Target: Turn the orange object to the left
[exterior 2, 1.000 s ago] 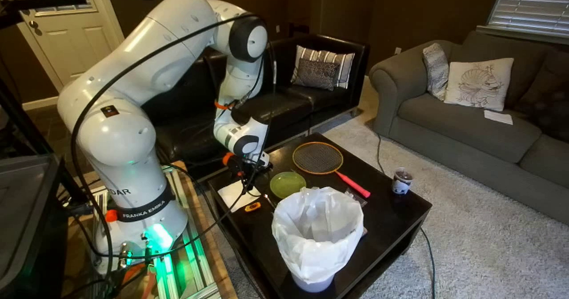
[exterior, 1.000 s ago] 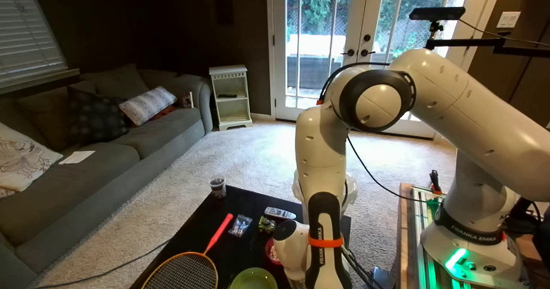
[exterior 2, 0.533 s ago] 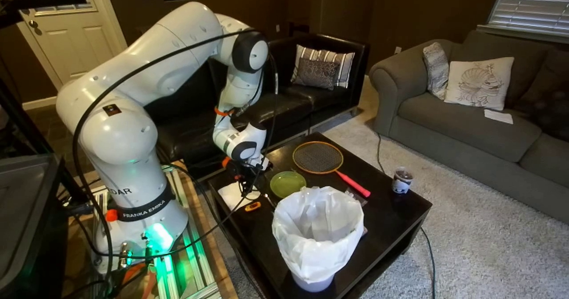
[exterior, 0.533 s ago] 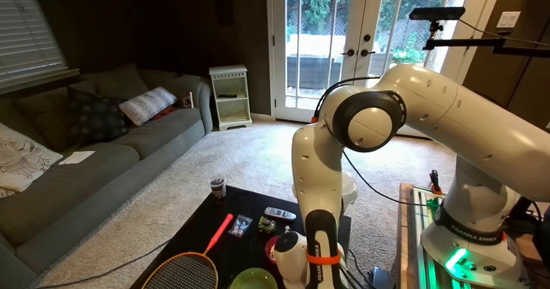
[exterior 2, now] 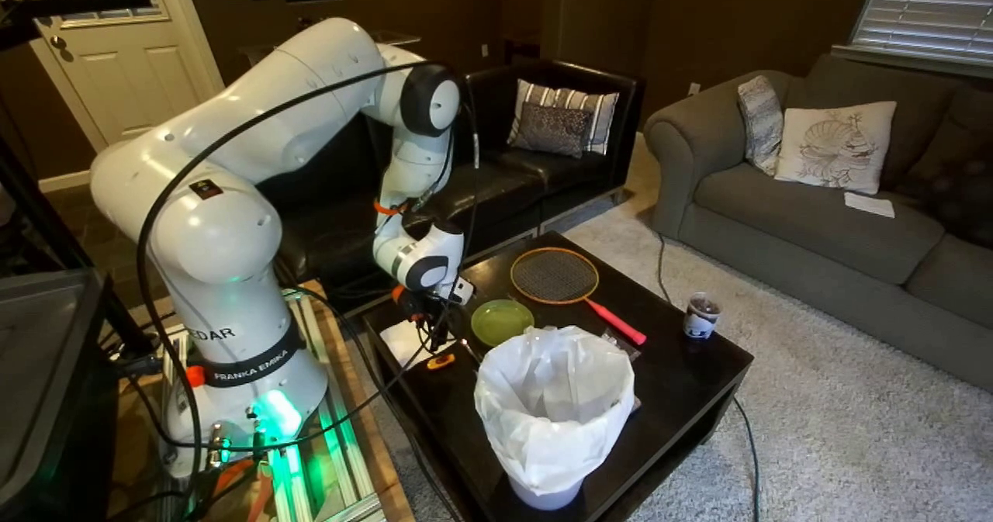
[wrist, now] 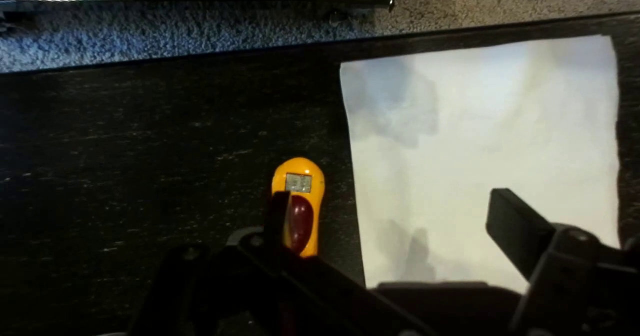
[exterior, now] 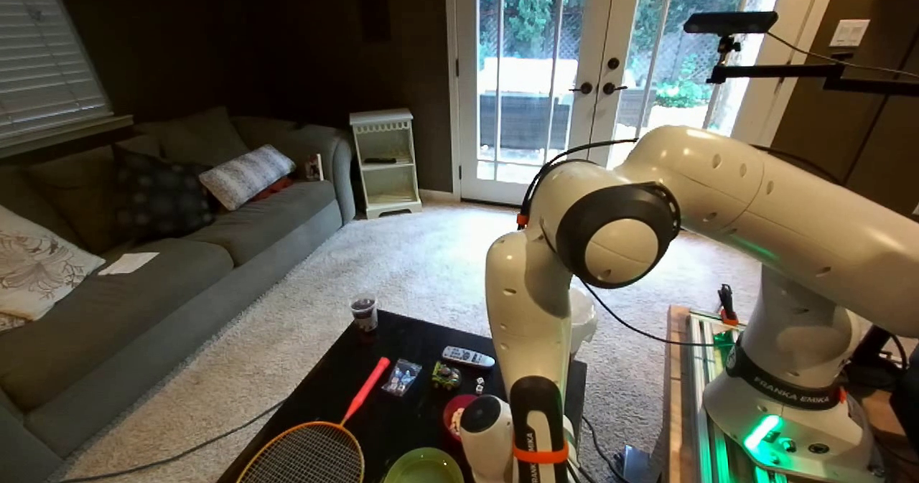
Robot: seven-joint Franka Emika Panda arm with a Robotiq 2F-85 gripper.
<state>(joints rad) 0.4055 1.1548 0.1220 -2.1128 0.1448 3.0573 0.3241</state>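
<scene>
Only the wrist view clearly shows the claw [wrist: 392,213] spread wide, one finger [wrist: 276,221] partly hiding the orange object [wrist: 309,201].

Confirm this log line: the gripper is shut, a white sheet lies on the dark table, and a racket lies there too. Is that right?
Not quite: the gripper is open, its fingers well apart in the wrist view. The white sheet and racket do lie on the dark table.

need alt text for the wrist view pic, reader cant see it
An orange gadget with a small grey screen lies on a dark tabletop, left of a white sheet of paper. The robot's fingers, spread apart in the foreground, hide part of both; whether they touch either is unclear. Carpet shows near the top.
</scene>
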